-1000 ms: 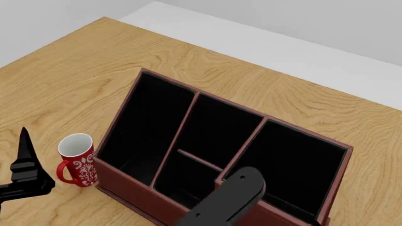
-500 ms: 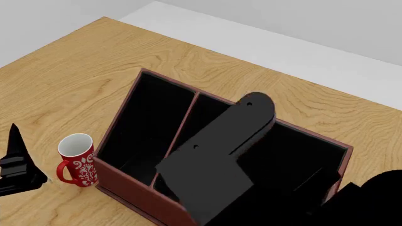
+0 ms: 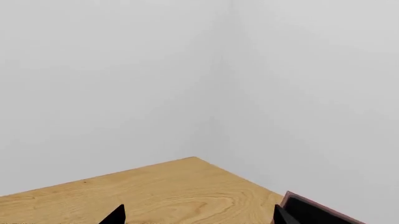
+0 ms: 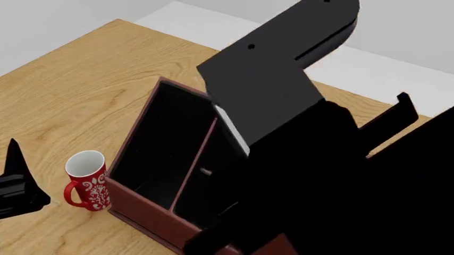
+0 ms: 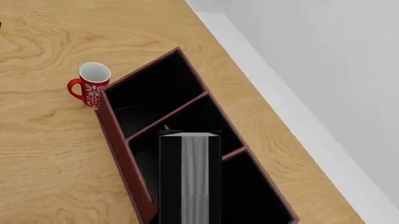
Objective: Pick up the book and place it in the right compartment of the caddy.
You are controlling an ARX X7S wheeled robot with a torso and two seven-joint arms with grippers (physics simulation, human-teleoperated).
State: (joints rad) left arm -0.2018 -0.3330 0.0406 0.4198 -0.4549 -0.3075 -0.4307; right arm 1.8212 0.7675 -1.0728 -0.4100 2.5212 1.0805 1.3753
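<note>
Pale grey walls close in behind the wooden table [image 4: 78, 79], whose far edge runs just past the caddy [image 5: 118, 135], with a white strip of floor beyond it. On the near and left sides the wood lies broad and bare around the box. Held in the right claw [image 5: 190, 219], the book [image 5: 189, 177] hangs above the caddy, white page edges facing the wrist camera, over the middle section and beside the right compartment [image 5: 252, 196]. From the head camera the right arm [image 4: 284, 90] blocks most of the caddy. A red mug [image 4: 86, 180] with white pattern stands just beside the caddy's left wall. The left claw [image 4: 14, 186] hovers low at the left, near the mug, fingers well apart and holding nothing.
</note>
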